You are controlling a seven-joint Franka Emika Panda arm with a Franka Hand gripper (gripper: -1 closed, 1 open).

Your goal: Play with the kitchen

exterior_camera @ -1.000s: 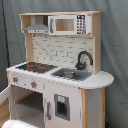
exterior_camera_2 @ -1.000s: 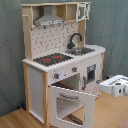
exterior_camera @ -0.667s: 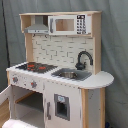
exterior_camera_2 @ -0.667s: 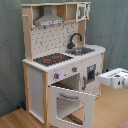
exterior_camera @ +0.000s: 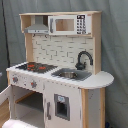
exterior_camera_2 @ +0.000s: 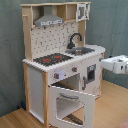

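One toy kitchen [exterior_camera_2: 62,62] stands on the wood floor [exterior_camera_2: 112,107], oven door [exterior_camera_2: 70,106] hanging open. Pincer [exterior_camera_2: 104,65], at the second exterior view's right edge, approaches; fingers are open. Next move probably calls for reaching the counter [exterior_camera_2: 95,49] or door.

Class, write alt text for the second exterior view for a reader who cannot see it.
A toy kitchen stands on a wood floor with its oven door hanging open. The robot arm enters from the second exterior view's right, near the counter.
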